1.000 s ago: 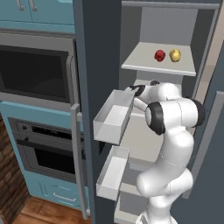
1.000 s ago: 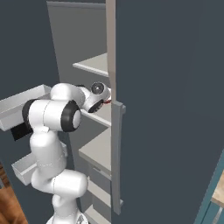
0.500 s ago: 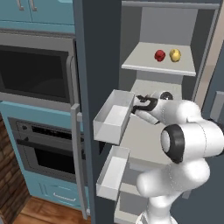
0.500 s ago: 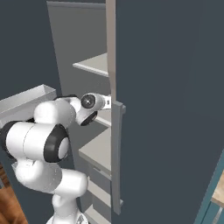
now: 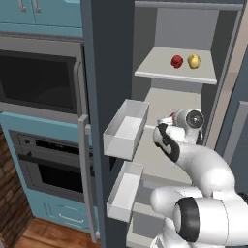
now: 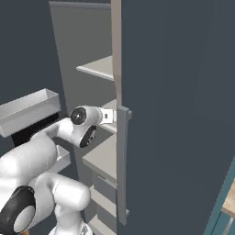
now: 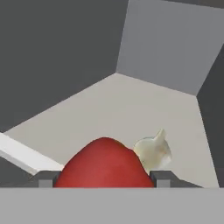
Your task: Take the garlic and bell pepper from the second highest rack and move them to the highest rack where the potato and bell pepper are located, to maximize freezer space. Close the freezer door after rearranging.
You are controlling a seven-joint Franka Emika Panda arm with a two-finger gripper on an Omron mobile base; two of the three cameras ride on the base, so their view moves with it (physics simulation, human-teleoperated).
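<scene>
Freezer interior, second rack from the top [image 7: 131, 109]: gripper [image 7: 103, 180] with fingers [image 7: 45, 179] clamped on the red bell pepper [image 7: 103, 166], garlic [image 7: 153, 151] just beside, while potato [image 5: 193, 61] and second pepper [image 5: 177, 61] sit on the top rack [image 5: 160, 68].

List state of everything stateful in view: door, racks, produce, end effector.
freezer door: open
highest rack: holds a red bell pepper and a potato, side by side
second highest rack: holds garlic
end effector: closed on the other red bell pepper
door bins: nothing visible inside
</scene>
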